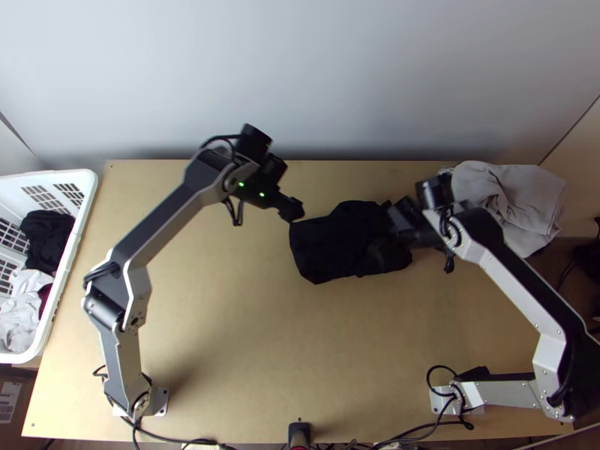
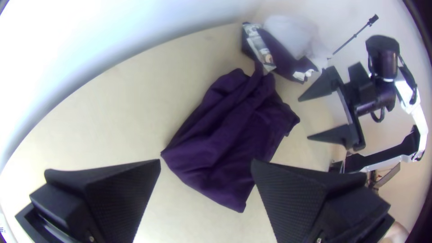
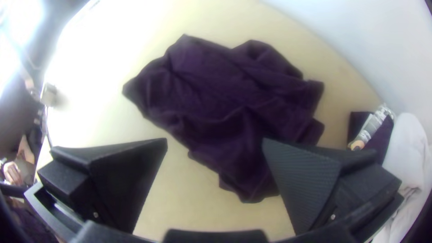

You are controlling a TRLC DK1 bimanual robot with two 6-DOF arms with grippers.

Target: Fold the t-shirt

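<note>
The dark t-shirt (image 1: 330,244) lies bunched on the table, right of centre in the top view. My left gripper (image 1: 292,210) is beside its upper left corner, and my right gripper (image 1: 394,229) is over its right part. In the left wrist view the left gripper (image 2: 205,164) stands open, with the purple-looking shirt (image 2: 229,135) between and beyond its fingers. In the right wrist view the right gripper (image 3: 215,144) is open too, above the loosely crumpled shirt (image 3: 216,90). Neither gripper holds cloth.
A light grey cloth pile (image 1: 510,202) lies at the table's back right corner, with a dark item and a clear packet (image 3: 370,130) beside it. On the left stands a white basket (image 1: 86,217) with clothes. A wall runs behind the table (image 1: 225,300).
</note>
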